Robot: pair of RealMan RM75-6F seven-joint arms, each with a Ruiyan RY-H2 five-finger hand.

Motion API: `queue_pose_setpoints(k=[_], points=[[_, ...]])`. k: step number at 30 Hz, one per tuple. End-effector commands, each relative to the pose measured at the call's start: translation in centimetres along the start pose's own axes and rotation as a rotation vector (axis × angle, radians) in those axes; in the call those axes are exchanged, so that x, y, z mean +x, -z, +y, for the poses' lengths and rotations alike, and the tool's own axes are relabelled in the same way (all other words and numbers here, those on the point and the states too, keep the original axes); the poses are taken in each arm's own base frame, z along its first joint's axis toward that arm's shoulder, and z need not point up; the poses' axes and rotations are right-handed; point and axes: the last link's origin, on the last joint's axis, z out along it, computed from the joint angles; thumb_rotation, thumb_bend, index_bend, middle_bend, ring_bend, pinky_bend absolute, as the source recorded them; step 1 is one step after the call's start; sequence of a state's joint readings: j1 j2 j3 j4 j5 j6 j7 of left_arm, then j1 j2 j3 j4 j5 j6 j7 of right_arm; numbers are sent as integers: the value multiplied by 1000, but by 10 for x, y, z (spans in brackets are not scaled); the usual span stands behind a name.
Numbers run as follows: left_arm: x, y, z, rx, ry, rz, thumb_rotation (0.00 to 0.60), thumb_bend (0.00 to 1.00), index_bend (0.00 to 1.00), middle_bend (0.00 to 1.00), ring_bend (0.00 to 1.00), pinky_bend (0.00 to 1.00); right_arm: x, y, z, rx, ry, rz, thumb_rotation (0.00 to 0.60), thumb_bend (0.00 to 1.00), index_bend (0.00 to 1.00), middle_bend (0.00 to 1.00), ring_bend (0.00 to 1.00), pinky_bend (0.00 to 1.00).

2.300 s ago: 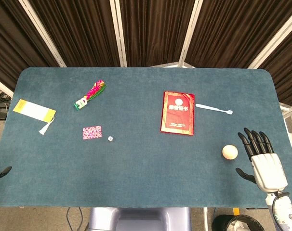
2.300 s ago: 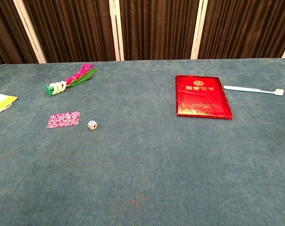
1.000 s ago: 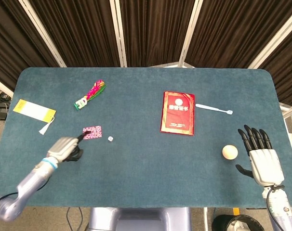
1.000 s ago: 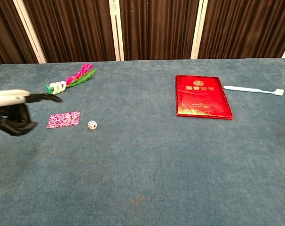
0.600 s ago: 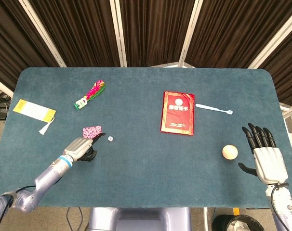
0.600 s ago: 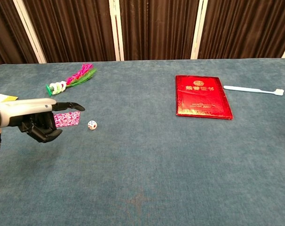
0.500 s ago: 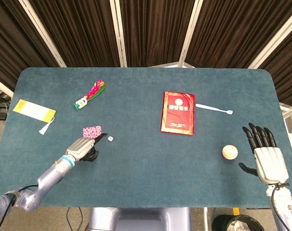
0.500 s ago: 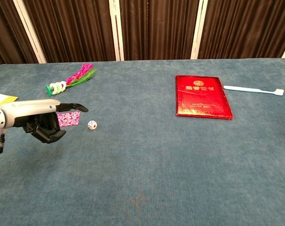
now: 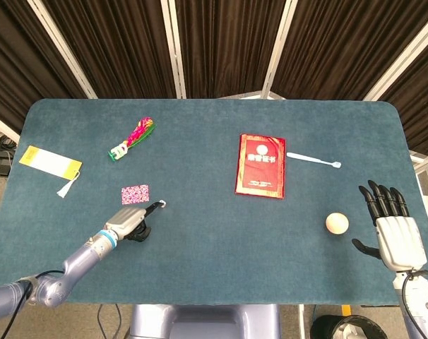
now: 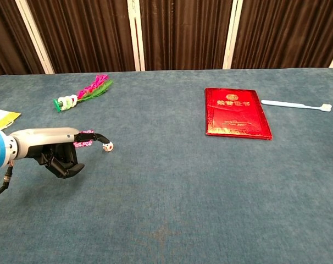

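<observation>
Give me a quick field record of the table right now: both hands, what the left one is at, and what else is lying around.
left hand: low over the table, one finger stretched out to the die, other fingers curled under; contact cannot be told
right hand: fingers spread, holding nothing, beside the ball
near the die: patterned pink card
mid table: red booklet, toothbrush to its right
far left: shuttlecock, yellow tag

On my screens the only lettering is gold Chinese characters under a round emblem on the red booklet (image 9: 260,165); they look like 荣誉证书, though too small to be sure. The die (image 10: 107,147) shows pips I can't count.
</observation>
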State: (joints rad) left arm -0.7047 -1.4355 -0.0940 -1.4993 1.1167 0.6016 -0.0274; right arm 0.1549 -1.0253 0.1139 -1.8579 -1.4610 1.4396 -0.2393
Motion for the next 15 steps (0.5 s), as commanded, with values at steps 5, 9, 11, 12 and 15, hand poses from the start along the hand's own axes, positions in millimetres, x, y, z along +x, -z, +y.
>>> queue_pose_setpoints(k=[5, 9, 11, 12, 15], points=[[-5, 2, -4, 11, 6, -11, 600, 670, 0, 955, 947, 1000, 0, 0, -1, 3, -1, 1, 600, 0, 0, 0, 0, 0], [-10, 7, -7, 17, 23, -17, 600, 669, 0, 955, 947, 1000, 1, 0, -1, 3, -5, 2, 600, 0, 0, 0, 0, 0], [-13, 10, -11, 28, 35, -15, 600, 668, 0, 955, 947, 1000, 1, 1, -1, 4, -6, 1, 600, 0, 0, 0, 0, 0], [-16, 13, -14, 33, 36, -14, 600, 668, 0, 955, 946, 1000, 1, 1, -1, 5, -7, 0, 600, 0, 0, 0, 0, 0], [-19, 18, -18, 43, 48, -22, 600, 670, 0, 955, 947, 1000, 2, 1, -2, 9, -8, 1, 600, 0, 0, 0, 0, 0]])
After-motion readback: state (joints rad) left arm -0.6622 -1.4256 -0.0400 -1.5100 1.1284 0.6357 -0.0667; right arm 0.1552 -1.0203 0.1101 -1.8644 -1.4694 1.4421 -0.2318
